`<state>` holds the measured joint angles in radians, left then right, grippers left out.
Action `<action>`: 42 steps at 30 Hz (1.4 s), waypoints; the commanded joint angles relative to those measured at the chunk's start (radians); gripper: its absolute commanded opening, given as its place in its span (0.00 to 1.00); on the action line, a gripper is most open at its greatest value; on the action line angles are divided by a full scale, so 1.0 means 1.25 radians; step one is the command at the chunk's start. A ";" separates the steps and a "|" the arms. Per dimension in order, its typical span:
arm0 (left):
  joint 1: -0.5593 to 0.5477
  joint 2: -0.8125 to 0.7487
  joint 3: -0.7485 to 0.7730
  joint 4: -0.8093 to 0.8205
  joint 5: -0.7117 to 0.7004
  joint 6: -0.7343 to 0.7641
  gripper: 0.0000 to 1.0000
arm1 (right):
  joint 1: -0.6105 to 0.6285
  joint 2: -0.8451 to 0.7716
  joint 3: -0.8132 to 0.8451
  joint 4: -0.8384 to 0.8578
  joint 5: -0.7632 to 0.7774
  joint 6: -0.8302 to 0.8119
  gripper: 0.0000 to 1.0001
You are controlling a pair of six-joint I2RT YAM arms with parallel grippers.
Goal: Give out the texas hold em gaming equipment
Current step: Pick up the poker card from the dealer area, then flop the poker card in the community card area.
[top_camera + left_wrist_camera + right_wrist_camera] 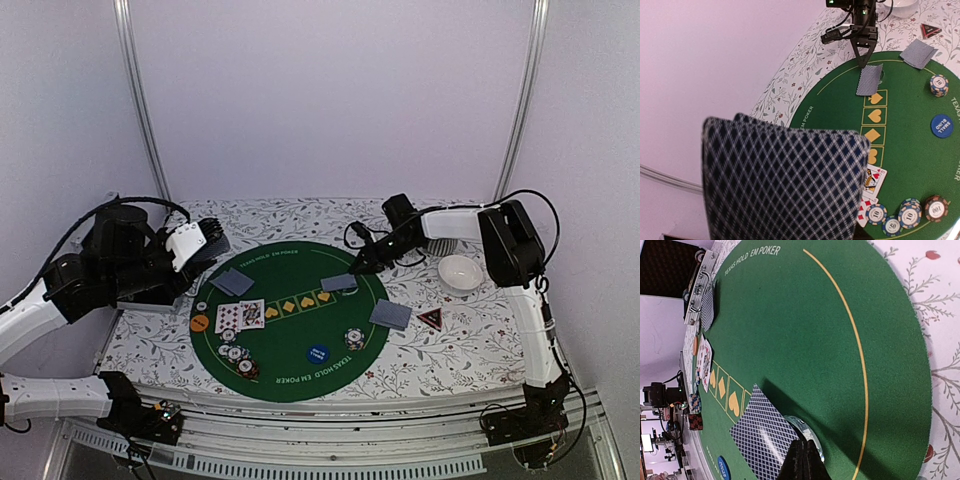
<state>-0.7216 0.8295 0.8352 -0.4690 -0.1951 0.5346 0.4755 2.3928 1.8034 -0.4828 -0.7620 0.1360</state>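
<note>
Card stack point(785, 185) with blue diamond-check backs fills the left wrist view, clamped in the left gripper point(203, 247) just off the green mat's point(290, 340) far-left edge. The top view barely shows those cards.

The right gripper point(802, 462) is pinched fully closed. Its tip is over a face-down card point(765, 432) and a clear disc point(809, 437) on the mat's far-right part, and the right wrist view catches that disc best.

Writing: the mat says "TEXAS HOLD 'EM POKER" and the blue button point(942, 125) says "SMALL BLIND". The chips point(910, 215) near the mat's front-left read 10, 50 and 100.

A second face-down card point(390, 314) lies at the mat's right edge, with the red-black triangle marker point(430, 319) just off it. The mat's far middle is bare green, and the floral cloth point(450, 350) leaves a wide border to the mat's right.
</note>
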 commanded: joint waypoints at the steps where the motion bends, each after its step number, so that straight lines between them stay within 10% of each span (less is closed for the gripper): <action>1: 0.007 -0.013 -0.003 0.011 0.005 0.004 0.38 | -0.006 -0.079 0.019 0.007 0.001 -0.001 0.02; 8: 0.007 -0.013 -0.008 0.014 0.006 0.004 0.38 | 0.059 -0.166 0.026 0.010 0.199 0.013 0.02; 20: 0.007 -0.021 -0.005 0.031 -0.034 0.009 0.37 | 0.433 -0.082 0.116 0.055 1.159 -0.274 0.02; 30: 0.007 -0.034 -0.013 0.036 -0.040 0.010 0.37 | 0.593 0.073 0.130 0.162 1.160 -0.590 0.02; 42: 0.007 -0.039 -0.018 0.038 -0.036 0.013 0.38 | 0.570 0.054 0.130 0.066 0.911 -0.454 0.02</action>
<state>-0.7216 0.7898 0.8211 -0.4538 -0.2409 0.5495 1.2102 2.4821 1.9511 -0.3603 0.4831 -0.4969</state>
